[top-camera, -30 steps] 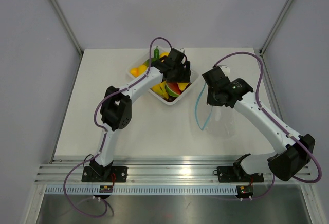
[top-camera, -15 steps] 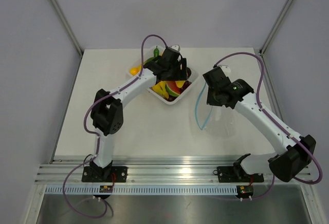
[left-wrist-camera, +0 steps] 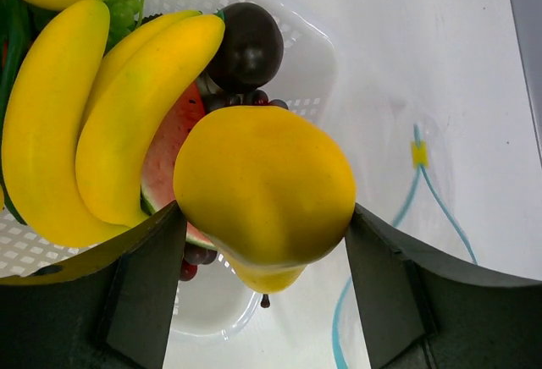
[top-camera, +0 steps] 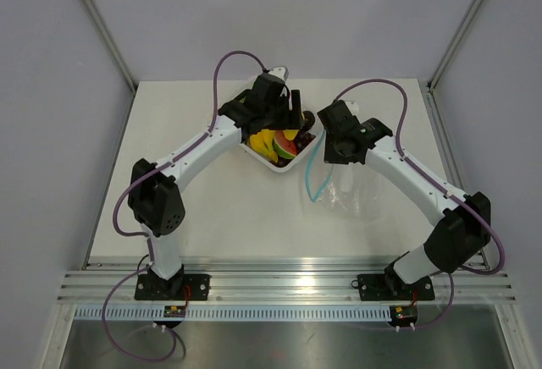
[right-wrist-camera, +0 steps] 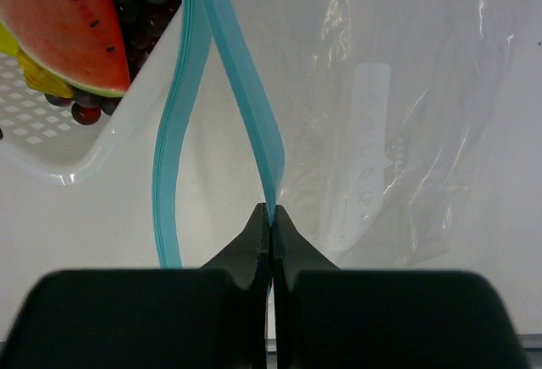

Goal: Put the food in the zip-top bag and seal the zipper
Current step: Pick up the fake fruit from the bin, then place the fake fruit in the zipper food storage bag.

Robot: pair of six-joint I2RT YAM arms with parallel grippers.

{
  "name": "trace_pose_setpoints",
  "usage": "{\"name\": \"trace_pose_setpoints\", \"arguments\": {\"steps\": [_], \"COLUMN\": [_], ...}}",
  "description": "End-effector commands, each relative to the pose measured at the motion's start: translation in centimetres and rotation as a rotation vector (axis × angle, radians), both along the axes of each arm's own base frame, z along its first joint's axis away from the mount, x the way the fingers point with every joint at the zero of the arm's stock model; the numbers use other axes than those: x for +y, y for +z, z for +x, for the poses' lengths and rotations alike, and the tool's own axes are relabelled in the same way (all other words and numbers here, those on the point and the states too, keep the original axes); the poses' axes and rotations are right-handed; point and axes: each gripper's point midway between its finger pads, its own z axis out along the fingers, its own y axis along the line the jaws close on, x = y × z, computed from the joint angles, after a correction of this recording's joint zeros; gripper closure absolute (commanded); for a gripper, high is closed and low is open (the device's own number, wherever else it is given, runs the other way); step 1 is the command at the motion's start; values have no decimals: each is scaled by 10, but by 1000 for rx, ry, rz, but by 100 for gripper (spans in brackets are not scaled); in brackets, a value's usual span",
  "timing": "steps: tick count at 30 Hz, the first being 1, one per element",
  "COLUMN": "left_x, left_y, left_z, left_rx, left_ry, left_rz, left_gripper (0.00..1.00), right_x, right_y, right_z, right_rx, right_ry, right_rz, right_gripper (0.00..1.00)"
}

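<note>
My left gripper point(left-wrist-camera: 264, 246) is shut on a rounded yellow toy fruit point(left-wrist-camera: 264, 187) and holds it above the near right corner of the white tray point(left-wrist-camera: 315, 73). Three yellow bananas point(left-wrist-camera: 127, 123) lie in the tray. My right gripper point(right-wrist-camera: 271, 214) is shut on one side of the light-blue zipper point(right-wrist-camera: 246, 81) and holds the mouth of the clear zip-top bag point(right-wrist-camera: 406, 90) open, next to the tray. From above, the left gripper point(top-camera: 284, 119) is over the tray point(top-camera: 273, 165), and the right gripper point(top-camera: 329, 145) holds the bag point(top-camera: 354, 190) just right of it.
The tray also holds a watermelon slice point(left-wrist-camera: 165, 149), a dark plum point(left-wrist-camera: 250, 43), small dark grapes and green pieces. The tray's back part, with yellow fruit, is mostly hidden by the left arm. Grey walls close in the table's back and sides.
My right gripper has carried the bag's mouth left, up against the tray. The left arm's elbow has swung out left, while its gripper stays over the tray.
</note>
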Motion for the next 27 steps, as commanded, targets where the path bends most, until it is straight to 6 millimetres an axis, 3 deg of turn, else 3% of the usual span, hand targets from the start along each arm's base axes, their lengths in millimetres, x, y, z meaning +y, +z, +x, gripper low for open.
{"name": "trace_pose_setpoints", "arguments": {"steps": [1,10,17,27], "left_x": [2,-6,-13,-25], "left_y": [43,56,66,36], "left_z": [-11,-65,-93,-113], "left_rx": [-77,-2,43,188], "left_ry": [-49,-239,-339,-430], "left_rz": [-57,-162,-243,-277], "left_gripper": [71,71,72,73], "right_x": [15,28,35,42], "right_y": [27,29,33,45], "right_z": [27,38,39,35], "right_rx": [-95,-101,-107,-117], "right_ry": [19,41,51,67], "right_rz": [58,89,122,184], "right_gripper": [100,100,100,100]}}
